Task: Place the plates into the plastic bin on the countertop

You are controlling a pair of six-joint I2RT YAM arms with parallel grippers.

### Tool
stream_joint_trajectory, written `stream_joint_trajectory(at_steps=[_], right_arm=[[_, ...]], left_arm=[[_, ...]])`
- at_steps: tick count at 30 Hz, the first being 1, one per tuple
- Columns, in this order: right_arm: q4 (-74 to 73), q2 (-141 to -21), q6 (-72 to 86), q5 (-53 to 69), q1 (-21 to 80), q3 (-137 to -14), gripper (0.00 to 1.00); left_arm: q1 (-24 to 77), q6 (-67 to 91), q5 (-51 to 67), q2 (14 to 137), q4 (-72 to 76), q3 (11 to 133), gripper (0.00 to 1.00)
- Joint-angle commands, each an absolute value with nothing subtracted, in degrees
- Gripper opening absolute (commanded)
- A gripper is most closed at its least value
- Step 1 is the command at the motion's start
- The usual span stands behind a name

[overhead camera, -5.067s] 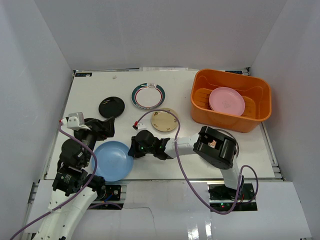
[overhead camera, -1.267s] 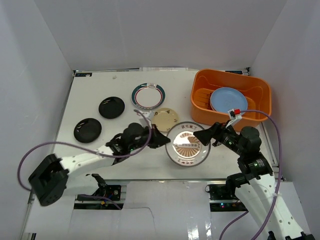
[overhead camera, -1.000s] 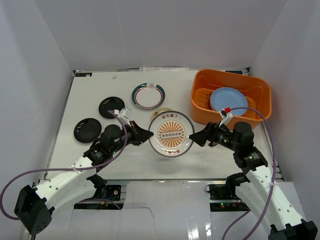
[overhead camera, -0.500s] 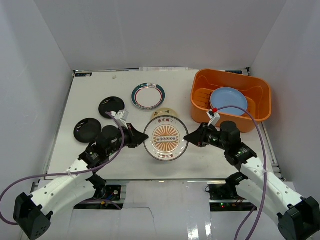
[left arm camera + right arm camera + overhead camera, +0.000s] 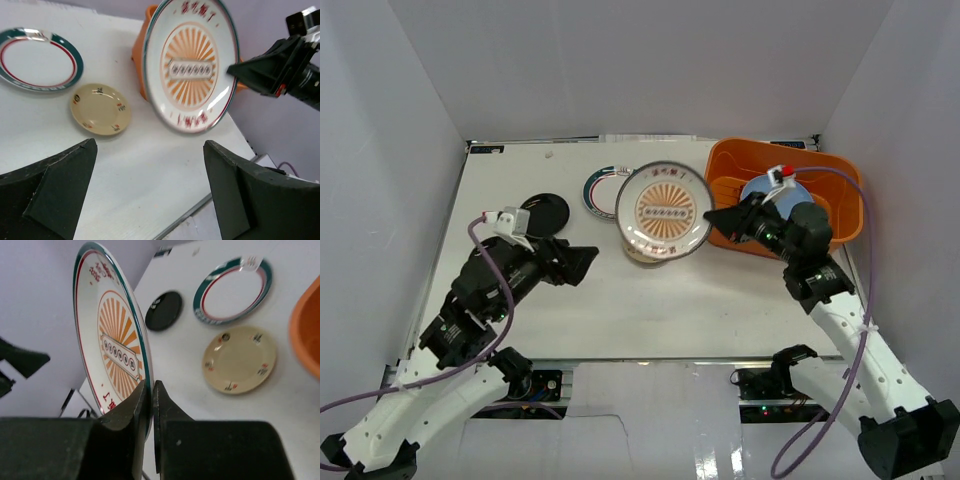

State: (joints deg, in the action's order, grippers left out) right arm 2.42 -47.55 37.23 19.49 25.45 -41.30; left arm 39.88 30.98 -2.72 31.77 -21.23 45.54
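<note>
Just left of the orange ribbed bin (image 5: 846, 190), the glossy round sunburst plate (image 5: 663, 210) stands on edge above the countertop (image 5: 620, 320), rim pinched by the closed right gripper (image 5: 713, 216), while the left gripper (image 5: 588, 265), clamped on it moments ago, now gapes empty, drawn back.

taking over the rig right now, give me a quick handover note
Left gripper: open, empty, above the countertop's left side.
Right gripper: shut on the rim of the orange-patterned plate, held tilted in the air beside the plastic bin.
Done: a light blue plate lies in the bin.
Left: put the held plate in, then the green-rimmed plate, cream plate and two black plates, all flat on the countertop.
</note>
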Motion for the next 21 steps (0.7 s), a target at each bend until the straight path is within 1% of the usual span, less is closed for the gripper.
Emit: stream_joint_trajectory(at_steps=[1, 3, 4, 6, 7, 10, 15, 21], right_arm=[[4.1, -49.5, 36.5, 19.1, 13.4, -49.9, 0.08], [3.7, -50.5, 38.6, 19.4, 7.8, -51.0, 0.08], [3.2, -51.8, 38.8, 18.9, 3.0, -52.0, 0.08], [0.4, -54.1, 37.4, 15.1, -0.2, -53.4, 0.08], [0.1, -54.9, 37.4, 14.3, -3.8, -53.8, 0.08], [0.1, -57.9, 36.7, 10.7, -8.6, -53.8, 0.08], [-5.2, -65.6, 32.6, 4.0, -11.5, -56.9, 0.08], [-6.9, -73.6, 29.5, 3.2, -12.0, -57.7, 0.08]], left_arm=[[40.0, 24.4, -9.8, 27.5, -29.3, 47.5, 0.98], [40.0, 24.3, -10.9, 25.7, -30.1, 46.2, 0.98], [40.0, 24.3, -10.7, 23.8, -30.3, 44.6, 0.98], [40.0, 24.3, -10.2, 22.1, -30.3, 42.7, 0.98], [40.0, 24.8, -10.4, 20.5, -30.3, 40.5, 0.98], [40.0, 25.0, -11.4, 18.4, -30.2, 36.8, 0.98], [40.0, 24.3, -10.0, 17.8, -29.5, 36.5, 0.98], [40.0, 23.1, -8.0, 19.0, -29.0, 36.2, 0.98]])
